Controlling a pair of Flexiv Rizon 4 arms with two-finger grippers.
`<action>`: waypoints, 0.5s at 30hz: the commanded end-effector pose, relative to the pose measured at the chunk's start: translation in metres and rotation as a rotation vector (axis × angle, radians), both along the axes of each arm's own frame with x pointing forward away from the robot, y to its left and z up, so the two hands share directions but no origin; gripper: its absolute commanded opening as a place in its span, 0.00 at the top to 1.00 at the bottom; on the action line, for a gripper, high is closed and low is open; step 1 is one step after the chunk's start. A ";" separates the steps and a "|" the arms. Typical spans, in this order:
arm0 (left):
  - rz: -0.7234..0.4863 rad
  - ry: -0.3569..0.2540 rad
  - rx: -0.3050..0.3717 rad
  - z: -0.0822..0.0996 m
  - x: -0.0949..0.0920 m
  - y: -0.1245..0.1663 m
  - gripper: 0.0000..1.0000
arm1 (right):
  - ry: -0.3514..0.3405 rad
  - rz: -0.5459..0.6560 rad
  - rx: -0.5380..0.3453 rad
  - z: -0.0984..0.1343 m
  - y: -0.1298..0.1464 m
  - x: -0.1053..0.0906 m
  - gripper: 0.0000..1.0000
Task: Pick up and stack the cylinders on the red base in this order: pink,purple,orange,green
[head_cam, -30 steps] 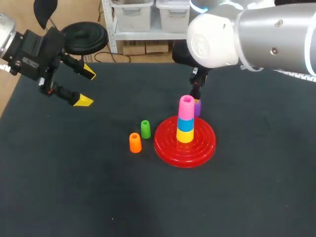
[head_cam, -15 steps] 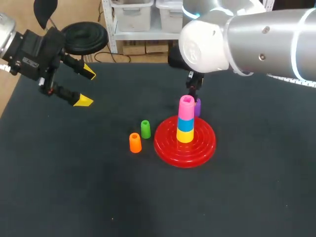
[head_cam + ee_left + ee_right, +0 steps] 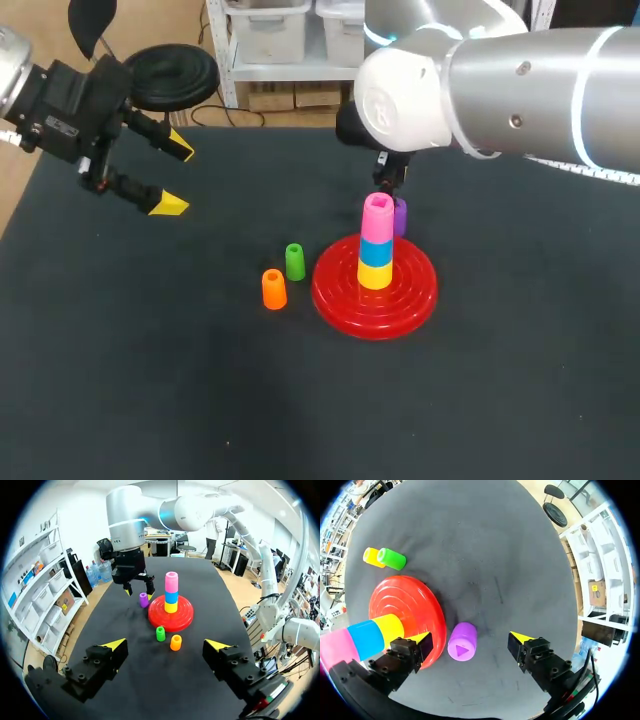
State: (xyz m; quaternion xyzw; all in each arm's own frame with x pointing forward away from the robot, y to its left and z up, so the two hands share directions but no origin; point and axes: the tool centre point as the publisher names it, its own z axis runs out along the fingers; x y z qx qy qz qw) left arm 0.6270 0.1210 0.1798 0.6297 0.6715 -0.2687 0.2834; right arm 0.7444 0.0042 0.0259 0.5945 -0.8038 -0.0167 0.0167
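The red base (image 3: 412,300) carries a stack of yellow, blue and pink cylinders, the pink cylinder (image 3: 377,218) on top. Just behind it stands the purple cylinder (image 3: 400,216), partly hidden in the head view. My right gripper (image 3: 470,638) hangs open directly over the purple cylinder (image 3: 460,646), one finger on each side and neither touching it. The green cylinder (image 3: 295,261) and orange cylinder (image 3: 273,289) stand to the left of the base. My left gripper (image 3: 176,178) is open and empty, raised over the table's far left.
The dark table mat (image 3: 150,380) spreads wide around the base, with nothing else on it. The bulk of my right arm (image 3: 500,90) hangs over the table's back right.
My right arm has shifted a little to the left above the purple cylinder, its gripper still open. The left arm and all cylinders have stayed put.
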 end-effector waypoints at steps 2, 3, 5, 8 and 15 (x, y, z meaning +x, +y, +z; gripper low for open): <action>0.001 -0.003 0.001 0.000 -0.001 0.000 0.00 | 0.011 -0.003 -0.001 -0.003 -0.002 0.003 0.00; 0.001 -0.003 0.001 0.000 -0.001 0.000 0.00 | 0.011 -0.003 -0.002 -0.003 -0.002 0.003 0.00; 0.001 -0.003 0.001 0.000 -0.001 0.000 0.00 | 0.013 -0.006 -0.002 -0.004 -0.003 0.003 0.00; 0.001 -0.003 0.001 0.000 -0.001 0.000 0.00 | 0.013 -0.007 -0.002 -0.005 -0.003 0.002 0.00; 0.001 -0.003 0.001 0.000 -0.001 0.000 0.00 | 0.012 -0.004 -0.001 -0.007 -0.002 0.002 0.00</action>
